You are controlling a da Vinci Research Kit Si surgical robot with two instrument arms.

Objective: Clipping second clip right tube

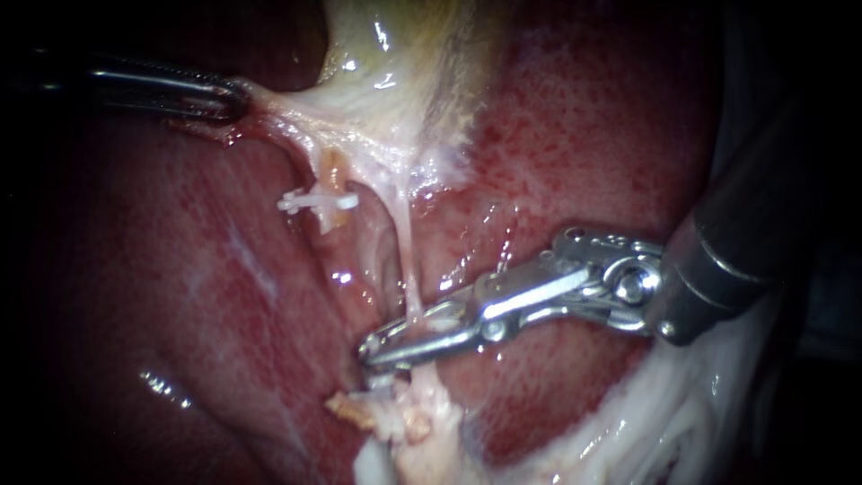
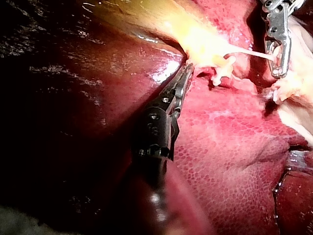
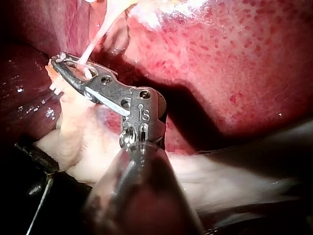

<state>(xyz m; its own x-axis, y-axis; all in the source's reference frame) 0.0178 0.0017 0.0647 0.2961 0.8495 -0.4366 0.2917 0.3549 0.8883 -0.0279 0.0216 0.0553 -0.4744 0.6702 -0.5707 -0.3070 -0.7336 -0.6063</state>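
The thin, pale, stretched right tube [image 1: 406,251] runs down from the yellowish-white gallbladder [image 1: 395,54] and passes between the jaws of the silver, hinged right instrument [image 1: 395,346], low over the mottled red liver [image 1: 584,135]. To clip well, the jaws should lie square across the tube, with its whole width inside them and no liver or stray membrane caught. The squeeze should be firm and must not drag on so thin a strand. A small white toothed piece [image 1: 382,382] sits just below the jaws; it may be a clip, so the new one should sit clear of it. The right jaws are closed to a narrow slit, and both appear to press the tube. The shaft comes in from the right, with the wrist bent so the jaws lie nearly level. The dark, slender left instrument [image 1: 229,99] reaches in from the upper left, its jaws clamped on pale tissue at the gallbladder's edge, holding it taut.
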